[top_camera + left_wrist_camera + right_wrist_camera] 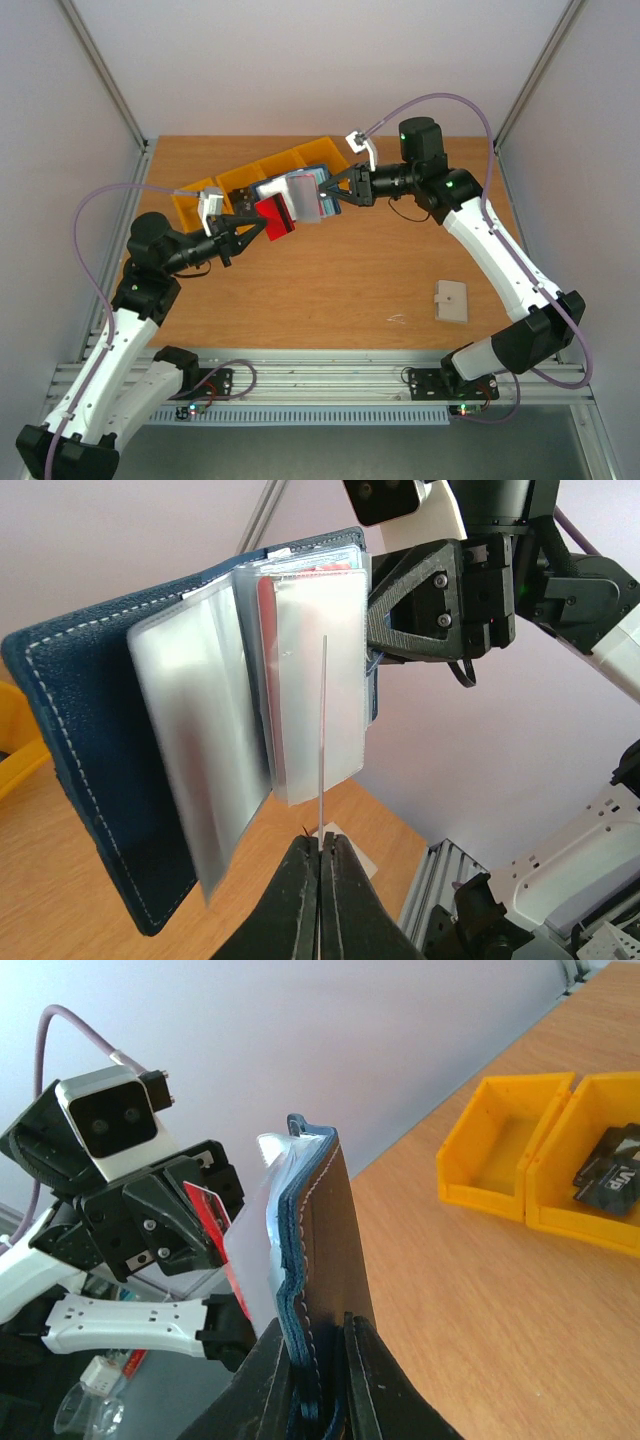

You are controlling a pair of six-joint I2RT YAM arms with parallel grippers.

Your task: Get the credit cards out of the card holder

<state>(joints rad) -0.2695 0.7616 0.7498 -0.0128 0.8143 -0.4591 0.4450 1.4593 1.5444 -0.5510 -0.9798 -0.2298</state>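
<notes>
Robotics laboratory test cell. Evidence: left arm (pixel 130 330) and right arm (pixel 500 260) bolted to an aluminium rail frame (pixel 330 378) at a wooden desk (pixel 330 290). Plain white panels (pixel 320 60) enclose it. Exposed cabling (pixel 78 225) and yellow sorting bins (pixel 320 152) noted.

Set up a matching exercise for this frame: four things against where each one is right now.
Things:
1. red card
2. card holder
3. beige pad
4. black card

Places:
A. in a yellow bin
B. clamped in the right end effector
C. flat on the table
D. clamped in the left end effector

Pairs: 1-D, 2-B, 3-C, 4-A
</notes>
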